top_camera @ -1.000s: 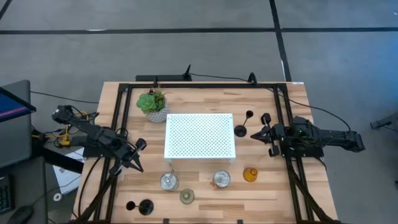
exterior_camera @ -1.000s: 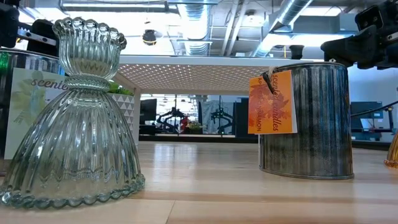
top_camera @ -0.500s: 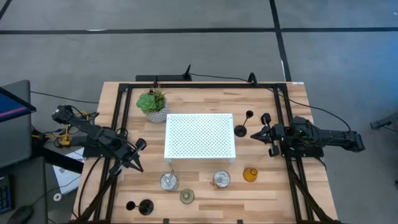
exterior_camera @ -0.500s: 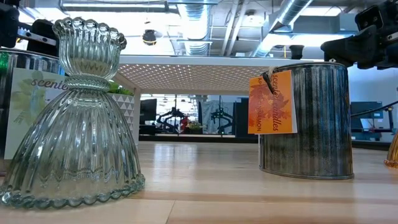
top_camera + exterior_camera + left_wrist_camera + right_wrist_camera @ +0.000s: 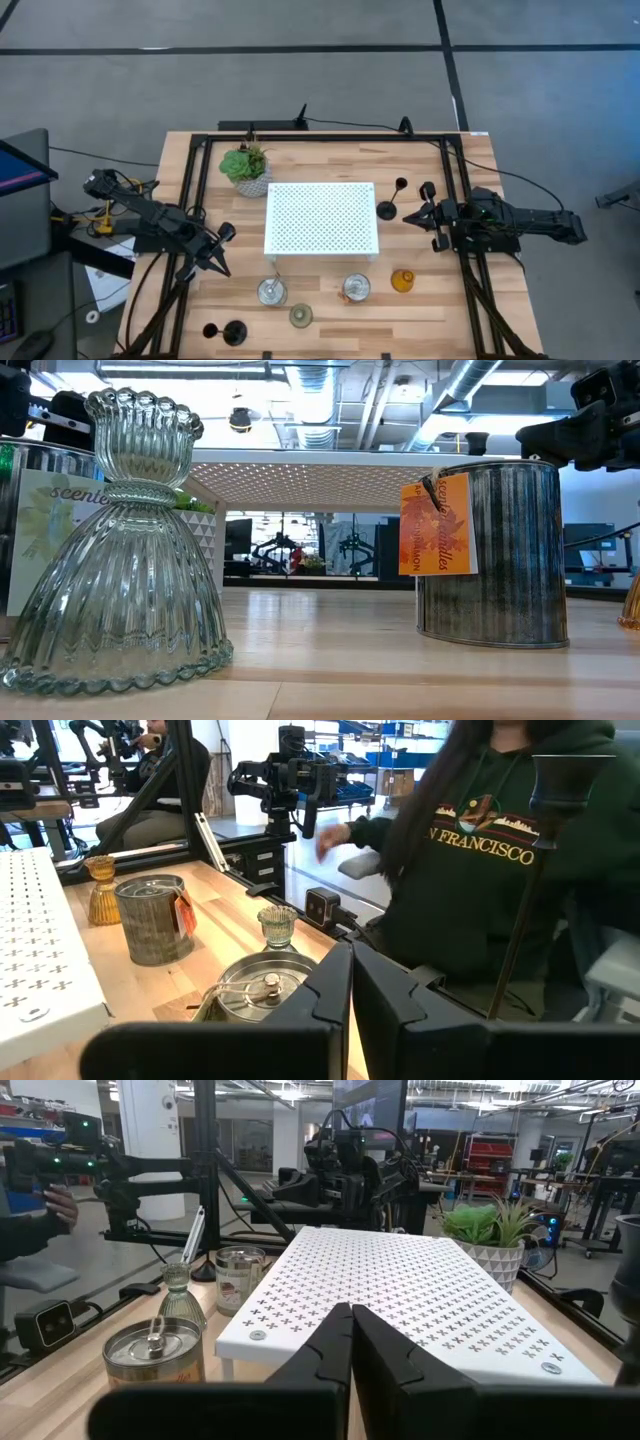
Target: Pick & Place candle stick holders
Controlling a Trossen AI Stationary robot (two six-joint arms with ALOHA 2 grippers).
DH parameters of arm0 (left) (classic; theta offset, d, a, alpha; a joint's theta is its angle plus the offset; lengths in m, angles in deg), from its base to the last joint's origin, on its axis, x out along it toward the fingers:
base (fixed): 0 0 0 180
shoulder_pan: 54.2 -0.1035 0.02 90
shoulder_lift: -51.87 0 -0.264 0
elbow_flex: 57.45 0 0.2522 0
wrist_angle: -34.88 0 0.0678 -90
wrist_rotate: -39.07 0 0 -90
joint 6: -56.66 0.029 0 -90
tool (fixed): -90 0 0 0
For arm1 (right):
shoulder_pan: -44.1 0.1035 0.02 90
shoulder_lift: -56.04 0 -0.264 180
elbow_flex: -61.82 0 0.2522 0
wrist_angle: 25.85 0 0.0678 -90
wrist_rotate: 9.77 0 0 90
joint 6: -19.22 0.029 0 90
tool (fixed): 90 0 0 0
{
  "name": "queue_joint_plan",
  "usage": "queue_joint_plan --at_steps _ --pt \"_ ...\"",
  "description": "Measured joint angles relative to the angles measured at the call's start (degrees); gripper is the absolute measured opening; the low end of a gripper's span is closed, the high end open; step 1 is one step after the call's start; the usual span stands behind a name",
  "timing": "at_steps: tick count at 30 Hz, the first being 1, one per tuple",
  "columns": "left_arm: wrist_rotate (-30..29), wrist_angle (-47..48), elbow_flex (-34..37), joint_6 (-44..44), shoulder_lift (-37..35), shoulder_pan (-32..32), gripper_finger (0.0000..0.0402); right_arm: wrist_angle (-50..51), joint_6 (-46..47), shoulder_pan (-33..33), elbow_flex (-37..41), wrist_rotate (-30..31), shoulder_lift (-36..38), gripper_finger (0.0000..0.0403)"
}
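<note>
Beside the white platform (image 5: 321, 218), left gripper (image 5: 222, 268) and right gripper (image 5: 412, 216) (both clenched, empty), holders untouched.

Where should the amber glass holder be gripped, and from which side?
Grip the amber glass holder at its narrow waist, coming down from above: it stands upright, flares above and below the waist, and nothing crowds it.

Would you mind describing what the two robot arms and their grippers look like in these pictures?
Both arms are black, built of jointed segments. The left arm shows a yellow part and thin cables near its base. The right arm carries a small green light on its wrist. The left gripper and the right gripper each end in two dark, tapering fingers with flat faces.
</note>
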Motion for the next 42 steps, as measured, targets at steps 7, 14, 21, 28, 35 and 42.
queue_joint_plan --at_steps 7,14,21,28,35,42 --pt "0.0 0.0 0.0 0.0 0.0 0.0 0.0012 0.0 0.0 0.0 0.0 0.0 0.0 0.0" --pt "0.0 -1.0 0.0 0.0 0.0 0.0 0.0012 0.0 0.0 0.0 0.0 0.0 0.0 0.0" --pt "0.0 -1.3 0.0 0.0 0.0 0.0 0.0012 0.0 0.0 0.0 0.0 0.0 0.0 0.0" --pt "0.0 -1.3 0.0 0.0 0.0 0.0 0.0012 0.0 0.0 0.0 0.0 0.0 0.0 0.0" --pt "0.0 -1.3 0.0 0.0 0.0 0.0 0.0012 0.0 0.0 0.0 0.0 0.0 0.0 0.0" --pt "0.0 -1.7 0.0 0.0 0.0 0.0 0.0012 0.0 0.0 0.0 0.0 0.0 0.0 0.0"
